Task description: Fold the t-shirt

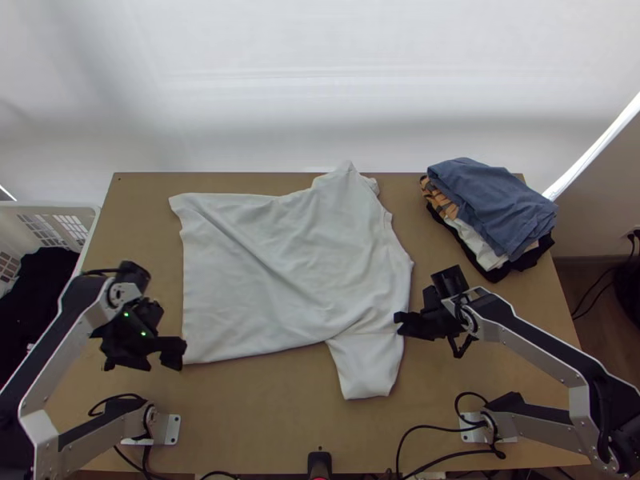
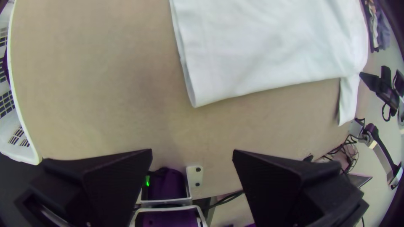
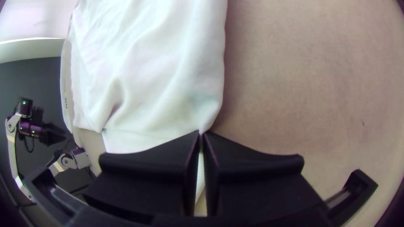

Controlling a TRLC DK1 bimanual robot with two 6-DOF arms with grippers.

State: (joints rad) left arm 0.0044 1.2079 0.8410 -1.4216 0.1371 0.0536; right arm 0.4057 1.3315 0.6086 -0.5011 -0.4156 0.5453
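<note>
Lying creased; one t-shirt (image 1: 288,272)

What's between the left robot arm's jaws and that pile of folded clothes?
The white t-shirt, then a strip of wooden table before the pile; the view from above shows both.

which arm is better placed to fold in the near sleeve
Right, likely: the right tool is at the t-shirt beside that sleeve; the open left tool is by the hem.
</note>
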